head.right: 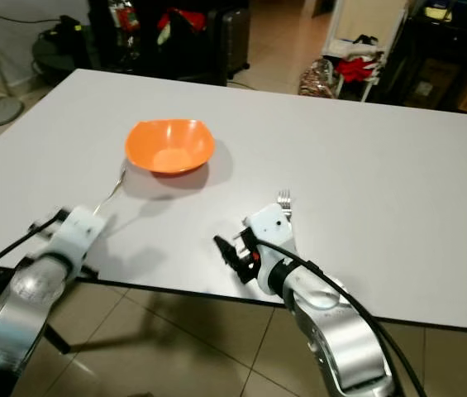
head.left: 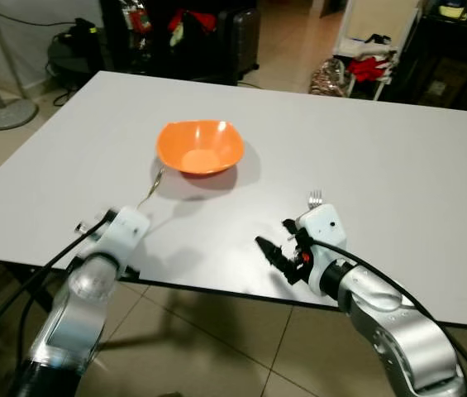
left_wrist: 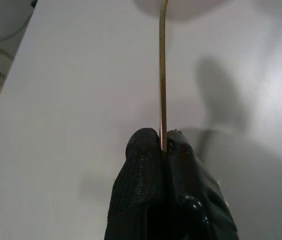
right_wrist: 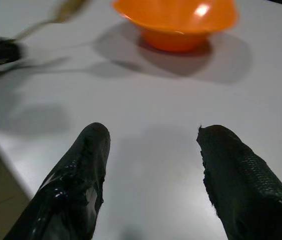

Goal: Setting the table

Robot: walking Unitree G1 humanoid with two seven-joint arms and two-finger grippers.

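An orange bowl (head.left: 200, 147) stands on the white table (head.left: 398, 165), left of the middle. My left gripper (left_wrist: 161, 142) is shut on the thin metal handle of a spoon (head.left: 153, 188), low over the table near its front edge. The spoon's far end reaches to the bowl's left side. To the right, my right gripper (right_wrist: 153, 131) hovers open well above the table with nothing between its fingers, pointing left toward the bowl. The tines of a fork (head.left: 315, 198) lie on the table just behind the right wrist, which hides the fork's handle.
The table's front edge (head.left: 216, 291) runs just under both wrists, with tiled floor below. A standing fan base (head.left: 6, 113) is at the far left. Dark luggage (head.left: 233, 37) and a chair with clothes (head.left: 365, 62) stand beyond the far edge.
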